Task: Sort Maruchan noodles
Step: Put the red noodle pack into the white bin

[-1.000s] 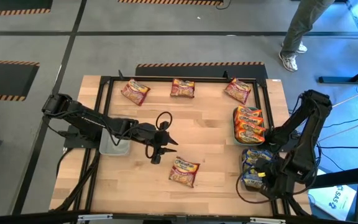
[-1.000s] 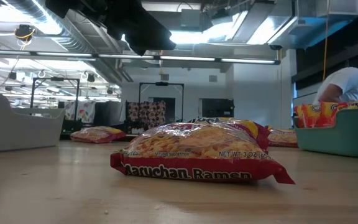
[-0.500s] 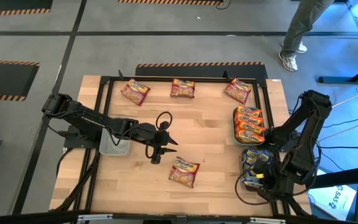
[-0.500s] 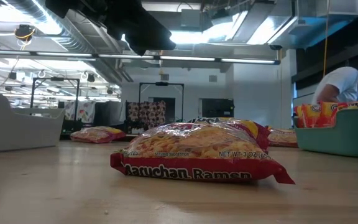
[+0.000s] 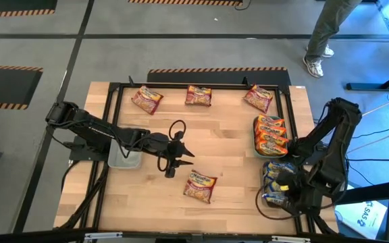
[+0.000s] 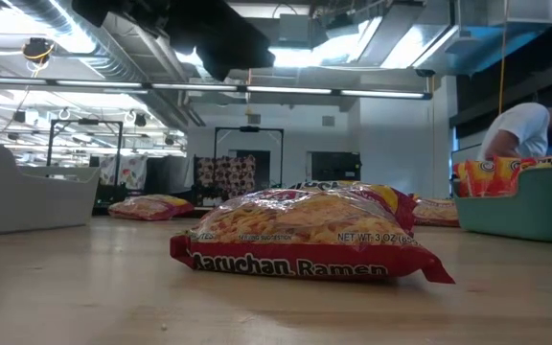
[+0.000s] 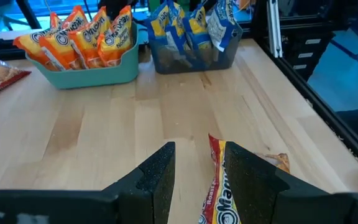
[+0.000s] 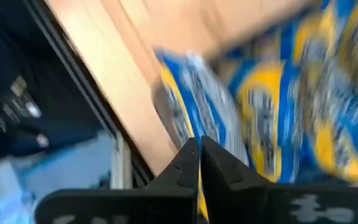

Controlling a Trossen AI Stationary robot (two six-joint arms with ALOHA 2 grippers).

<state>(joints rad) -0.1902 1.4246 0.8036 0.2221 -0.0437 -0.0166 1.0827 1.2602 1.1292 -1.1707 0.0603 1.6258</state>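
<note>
Since the earlier frames the right arm has drawn slightly nearer the table's front edge, and its fingers have finished closing; the left arm and all packets lie as before. The right gripper sits over the grey tray of blue-and-yellow packets at the right front corner, its fingers pressed together with nothing visibly between them. The left gripper hangs near the table's middle, its fingers partly spread and holding nothing, just beside the loose maroon-and-yellow packet. That packet lies flat on the wooden table, its long axis slanting from the left gripper toward the front right. Three more maroon-and-yellow packets lie in a row along the far edge. Orange-red packets stand in the teal tray, just behind the grey tray. A pale grey tray sits under the left arm. A person bends beyond the table.
</note>
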